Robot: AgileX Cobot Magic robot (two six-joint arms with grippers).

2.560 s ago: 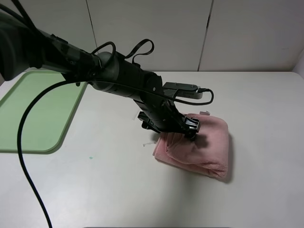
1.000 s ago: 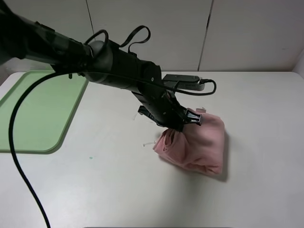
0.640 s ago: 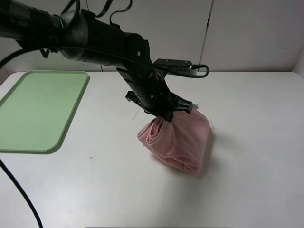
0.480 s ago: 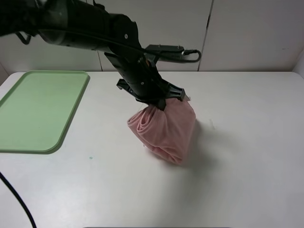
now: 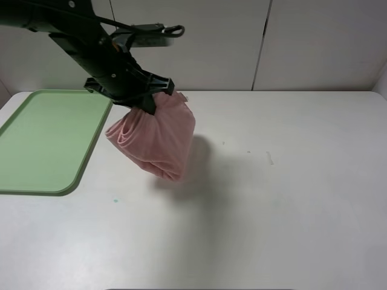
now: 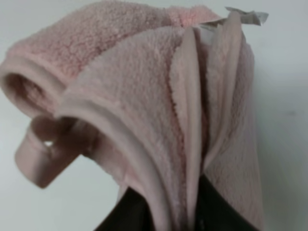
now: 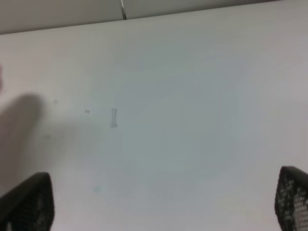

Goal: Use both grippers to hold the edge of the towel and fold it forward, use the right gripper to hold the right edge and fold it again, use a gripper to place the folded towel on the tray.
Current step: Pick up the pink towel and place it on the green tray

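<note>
Pink fluffy terry towel (image 5: pixel 154 136), folded, is hanging bunched just right of light green rectangular plastic tray (image 5: pixel 45 142) w/ left gripper (image 5: pixel 147 104) jaws clamping its top, likely for tray drop; right gripper (image 7: pixel 154 202) jaws gaping apart.

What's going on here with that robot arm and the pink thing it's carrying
The left gripper is clamped on a bunched pink towel, which hangs in the air above the white table, beside the green tray. The towel is not on the tray yet. The right gripper stands open over bare table and holds nothing.
</note>
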